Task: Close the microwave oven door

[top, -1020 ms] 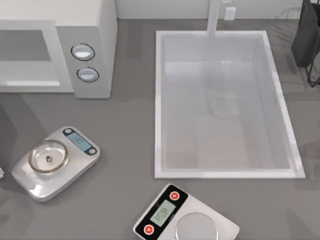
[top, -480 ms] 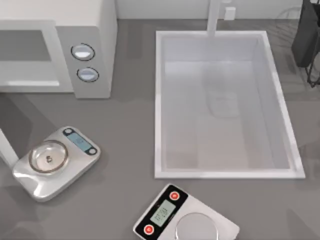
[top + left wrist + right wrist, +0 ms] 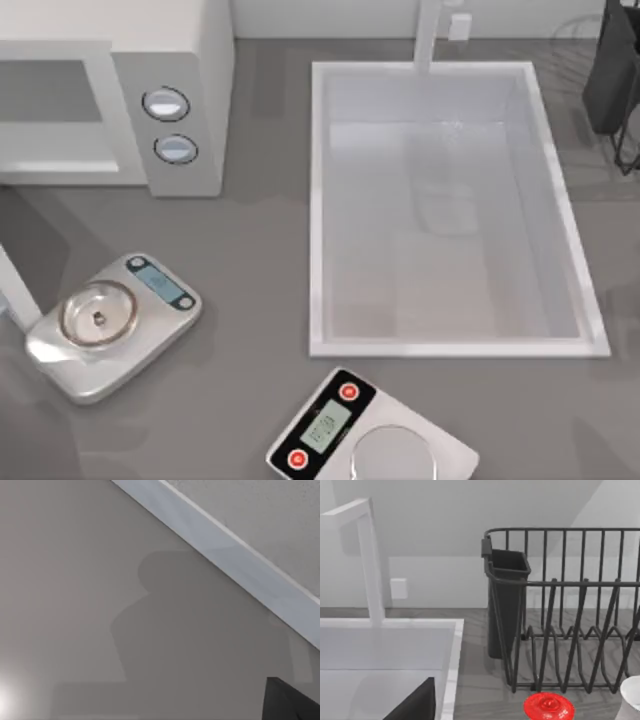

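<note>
Whether the left gripper point(image 3: 292, 702) has its jaws parted or closed cannot be told; a dark corner of it sits close against a smooth grey panel with a pale border. The right gripper point(image 3: 415, 705) is parked by the sink point(image 3: 320, 200), its jaws likewise unreadable.

The microwave oven point(image 3: 190, 60) stands at the worktop's point(image 3: 250, 260) far left corner, its recess facing the near side. The door point(image 3: 15, 285) hangs open at the left edge, upright and seen edge-on, slanting out from the oven beside the kitchen scales point(image 3: 110, 325).

It is likely a stiff, light, slick slab on a hinge. A flat push near its free edge should serve better than a pinch.
</note>
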You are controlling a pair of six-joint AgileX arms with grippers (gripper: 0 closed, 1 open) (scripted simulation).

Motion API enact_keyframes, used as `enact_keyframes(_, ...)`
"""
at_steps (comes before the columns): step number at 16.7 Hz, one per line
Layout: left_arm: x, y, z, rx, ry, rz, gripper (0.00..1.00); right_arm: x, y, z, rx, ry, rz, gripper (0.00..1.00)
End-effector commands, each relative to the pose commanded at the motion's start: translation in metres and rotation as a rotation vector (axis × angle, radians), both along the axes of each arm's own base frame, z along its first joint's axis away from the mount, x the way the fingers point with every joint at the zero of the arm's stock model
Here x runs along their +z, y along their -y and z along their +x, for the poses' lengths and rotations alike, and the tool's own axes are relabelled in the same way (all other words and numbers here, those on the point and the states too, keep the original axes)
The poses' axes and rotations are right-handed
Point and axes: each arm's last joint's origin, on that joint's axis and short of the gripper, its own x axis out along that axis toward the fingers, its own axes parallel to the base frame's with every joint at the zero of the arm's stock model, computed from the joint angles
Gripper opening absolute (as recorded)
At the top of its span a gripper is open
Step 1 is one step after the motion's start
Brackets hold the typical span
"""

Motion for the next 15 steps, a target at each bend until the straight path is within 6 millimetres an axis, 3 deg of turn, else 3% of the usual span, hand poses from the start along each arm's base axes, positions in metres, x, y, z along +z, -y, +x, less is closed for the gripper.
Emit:
enact_keyframes(5, -0.001, 0.012, 0.003, 0.006, -0.014, -0.004, 0.00, 0.000, 0.000, 0.000, 0.000, 0.000, 0.000, 1.00)
enact_keyframes(12, 0.004, 0.080, 0.006, -0.016, 0.001, -0.001, 0.00, 0.000, 0.000, 0.000, 0.000, 0.000, 0.000, 1.00)
enact_keyframes(15, 0.001, 0.097, 0.000, -0.004, 0.000, -0.003, 0.00, 0.000, 0.000, 0.000, 0.000, 0.000, 0.000, 1.00)
